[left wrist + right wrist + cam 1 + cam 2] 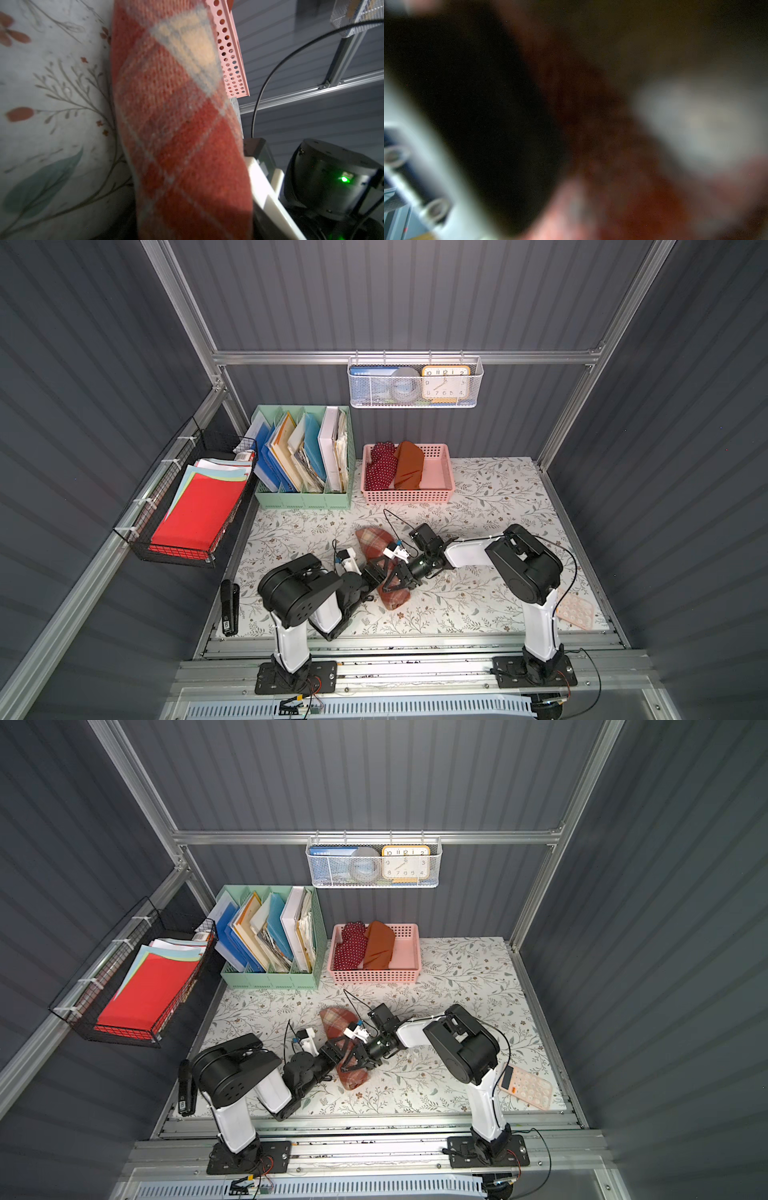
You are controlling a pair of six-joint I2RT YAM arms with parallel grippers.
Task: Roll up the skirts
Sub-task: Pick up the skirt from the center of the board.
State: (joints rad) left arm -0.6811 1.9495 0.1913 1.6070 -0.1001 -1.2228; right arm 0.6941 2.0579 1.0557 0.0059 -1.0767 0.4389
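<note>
Right gripper (392, 581) clamps rolled red-and-cream plaid woolly skirt (371, 540) on floral-print tabletop (478, 497); left gripper (372, 572) at same roll, can't tell if open or closed.

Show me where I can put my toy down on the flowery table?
Bare table right of the pink basket, to the back corner; also between the green file box and the plaid skirt. The basket's right end is bare too. Crowded around that skirt, mid-table.

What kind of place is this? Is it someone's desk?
Most likely a pretend desk corner inside a robot test booth: a mint file holder full of folders, a clock in a hanging basket, and grey panel walls on an aluminium frame.
</note>
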